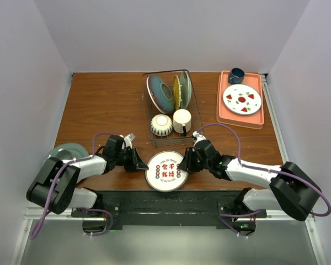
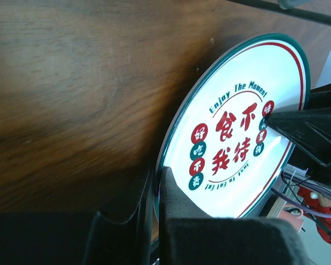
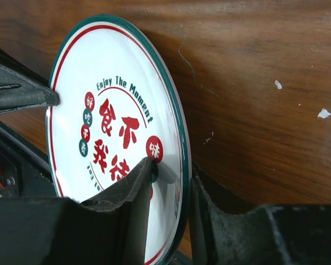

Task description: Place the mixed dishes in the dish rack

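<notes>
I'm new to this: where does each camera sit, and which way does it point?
Top external: above and behind the arms, looking down on the table, dish rack and red-lettered plate; both arms show.
Left wrist: on the left arm, looking along the left end effector, whose fingers pinch the plate's rim.
Right wrist: on the right arm, looking the opposite way along the right end effector, straddling the far rim.
Shared: both wrist views show that plate and the other arm's end effector.
</notes>
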Controlling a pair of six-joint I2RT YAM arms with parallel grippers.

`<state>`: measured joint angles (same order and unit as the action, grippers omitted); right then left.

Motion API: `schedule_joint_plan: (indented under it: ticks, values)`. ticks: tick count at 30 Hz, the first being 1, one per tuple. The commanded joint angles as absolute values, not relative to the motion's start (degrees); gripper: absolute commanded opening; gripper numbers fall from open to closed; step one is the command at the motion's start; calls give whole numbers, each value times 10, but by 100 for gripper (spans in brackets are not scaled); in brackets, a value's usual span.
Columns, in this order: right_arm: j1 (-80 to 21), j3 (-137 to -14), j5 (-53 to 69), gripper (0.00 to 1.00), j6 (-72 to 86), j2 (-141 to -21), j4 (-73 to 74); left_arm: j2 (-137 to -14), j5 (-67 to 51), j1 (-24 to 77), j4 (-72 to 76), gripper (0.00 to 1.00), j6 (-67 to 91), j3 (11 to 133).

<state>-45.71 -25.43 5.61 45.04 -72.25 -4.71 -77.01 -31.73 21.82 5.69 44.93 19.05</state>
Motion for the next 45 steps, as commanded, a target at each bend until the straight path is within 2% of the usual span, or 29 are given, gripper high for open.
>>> schedule_joint_plan:
  ticks: [1, 2, 6, 10, 11, 12, 14, 15, 17, 18, 21, 26, 30, 34, 38, 45]
  values:
    - [-474, -259, 127, 34, 436, -719, -89, -808, -250, 241, 64, 0, 447, 186]
    - [-474, -260, 130, 32, 436, -720, -92, -809, -252, 243, 68, 0, 451, 187]
    - [-474, -276, 119, 0, 432, -716, -64, -808, -249, 247, 65, 0, 454, 193]
    - [-474, -293, 92, 0, 422, -697, -14, -784, -221, 247, 21, 2, 444, 215]
    - [-474, -296, 83, 0, 419, -678, -4, -771, -213, 247, 12, 6, 440, 221]
    - [-474, -306, 77, 0, 417, -667, 23, -764, -208, 247, -1, 19, 439, 228]
    - [-474, -321, 62, 0, 404, -629, 49, -739, -196, 247, -36, 28, 430, 250]
    - [-474, -342, 55, 0, 400, -614, 82, -730, -189, 247, -61, 42, 427, 258]
    - [-474, -369, 46, 0, 381, -591, 116, -702, -173, 246, -86, 53, 418, 286]
    - [-474, -402, 30, 0, 374, -568, 152, -692, -164, 246, -116, 64, 413, 297]
    - [-474, -486, -16, 0, 356, -551, 235, -650, -100, 246, -192, 83, 386, 353]
    - [-474, -607, -69, 0, 309, -561, 310, -573, 60, 245, -287, 98, 351, 460]
    - [-474, -729, -116, 0, 257, -618, 309, -542, 110, 242, -322, 100, 341, 519]
    - [-475, -844, -169, 0, 195, -728, 287, -537, 126, 241, -345, 100, 340, 547]
    - [-482, -958, -265, 0, 148, -878, 263, -519, 131, 240, -366, 100, 346, 552]
    - [-512, -1232, -378, 0, 82, -1104, 280, -484, 134, 238, -408, 100, 361, 521]
